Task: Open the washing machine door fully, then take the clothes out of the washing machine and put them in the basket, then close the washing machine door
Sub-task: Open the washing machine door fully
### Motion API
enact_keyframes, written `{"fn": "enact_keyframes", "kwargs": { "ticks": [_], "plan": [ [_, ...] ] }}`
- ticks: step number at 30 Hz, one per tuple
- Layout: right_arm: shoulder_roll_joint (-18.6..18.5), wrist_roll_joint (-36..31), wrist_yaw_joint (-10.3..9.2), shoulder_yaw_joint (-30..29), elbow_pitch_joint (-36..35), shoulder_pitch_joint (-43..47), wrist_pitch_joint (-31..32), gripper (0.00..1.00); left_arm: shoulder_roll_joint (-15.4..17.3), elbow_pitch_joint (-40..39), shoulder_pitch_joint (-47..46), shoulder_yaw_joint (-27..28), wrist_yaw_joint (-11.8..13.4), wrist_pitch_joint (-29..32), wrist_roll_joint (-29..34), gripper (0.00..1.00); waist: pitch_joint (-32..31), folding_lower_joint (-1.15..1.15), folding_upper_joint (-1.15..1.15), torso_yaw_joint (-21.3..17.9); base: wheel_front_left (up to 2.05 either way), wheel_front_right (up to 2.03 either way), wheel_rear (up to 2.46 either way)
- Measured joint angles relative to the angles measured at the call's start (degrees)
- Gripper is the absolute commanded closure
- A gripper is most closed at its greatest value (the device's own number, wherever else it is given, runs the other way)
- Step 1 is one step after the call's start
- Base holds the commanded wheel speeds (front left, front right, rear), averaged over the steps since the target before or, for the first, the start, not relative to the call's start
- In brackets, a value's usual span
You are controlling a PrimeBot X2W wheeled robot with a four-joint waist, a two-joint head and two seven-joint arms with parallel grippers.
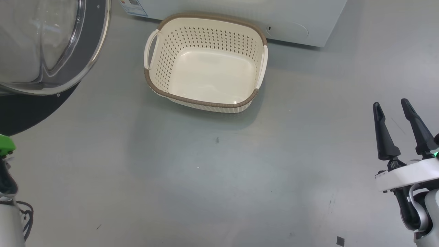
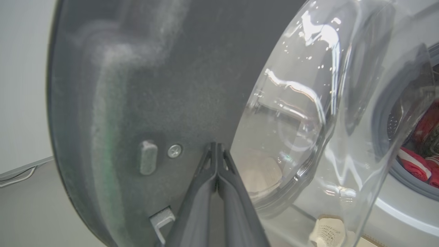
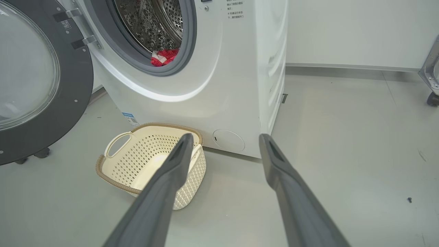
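Closed tight, the left pincer (image 2: 216, 147) has its tips at the dark inner rim of the washing machine door (image 2: 137, 85), swung open at the left. Red clothes (image 3: 164, 56) (some white too) lie inside the washing machine (image 3: 240, 85). Near its front, the basket (image 1: 205, 103) sits on the floor (image 1: 205, 178). At the right, the right pincer (image 1: 391, 103) hangs open.

Long tapered black fingers (image 1: 384, 133) are seen on the right claw (image 1: 390, 103), a white wrist housing (image 1: 408, 175) behind; black cables (image 1: 29, 214) are looped at the pale left forearm (image 1: 10, 224).
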Motion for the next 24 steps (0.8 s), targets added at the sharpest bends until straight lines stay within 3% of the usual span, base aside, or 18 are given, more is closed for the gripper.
{"fn": "enact_keyframes", "kwargs": {
  "ticks": [14,24],
  "plan": [
    [-0.9,0.1,0.00,-0.5,0.2,0.0,0.1,0.00,0.7,3.3,-0.9,-0.6,0.0,-0.2,0.9,1.00,1.0,0.00,0.00,1.3,0.00,0.00,0.00],
    [2.1,1.5,0.00,0.1,3.3,-1.1,-1.2,0.00,1.0,5.3,-0.3,-7.6,-0.8,-0.2,6.6,1.00,-3.8,0.00,0.00,0.7,0.00,0.00,0.00]
  ]
}}
